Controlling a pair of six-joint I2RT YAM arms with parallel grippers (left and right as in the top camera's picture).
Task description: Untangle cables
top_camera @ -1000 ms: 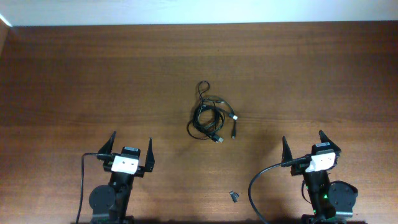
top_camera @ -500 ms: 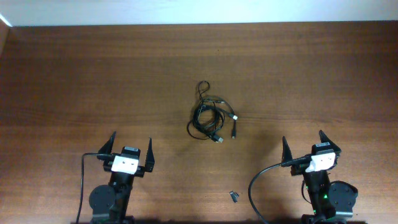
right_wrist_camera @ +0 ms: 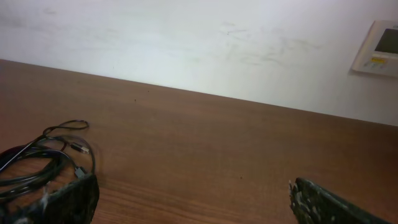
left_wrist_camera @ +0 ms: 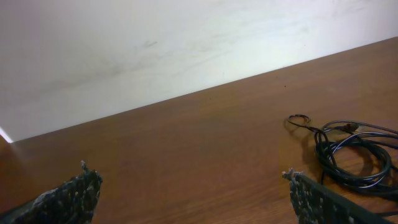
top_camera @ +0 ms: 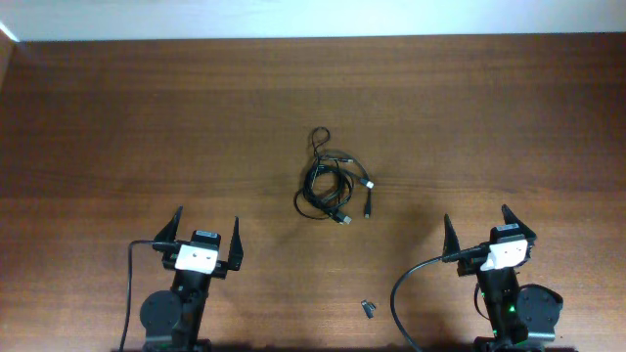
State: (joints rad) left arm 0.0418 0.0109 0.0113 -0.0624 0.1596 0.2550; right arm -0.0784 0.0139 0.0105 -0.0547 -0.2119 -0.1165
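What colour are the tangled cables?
The cables are black, with a few silver-tipped ends. The overhead view shows this best.

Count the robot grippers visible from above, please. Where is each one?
2. The black two-finger left gripper is at the view's lower left, the right gripper at its lower right; the tangled thin black cables lie apart from both. Both are open and hold nothing.

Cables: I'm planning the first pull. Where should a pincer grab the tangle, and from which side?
Probably a plug end jutting free on the right of the cables, taken from above with the right pincer: it lies clear of the bundle and nearer that arm.
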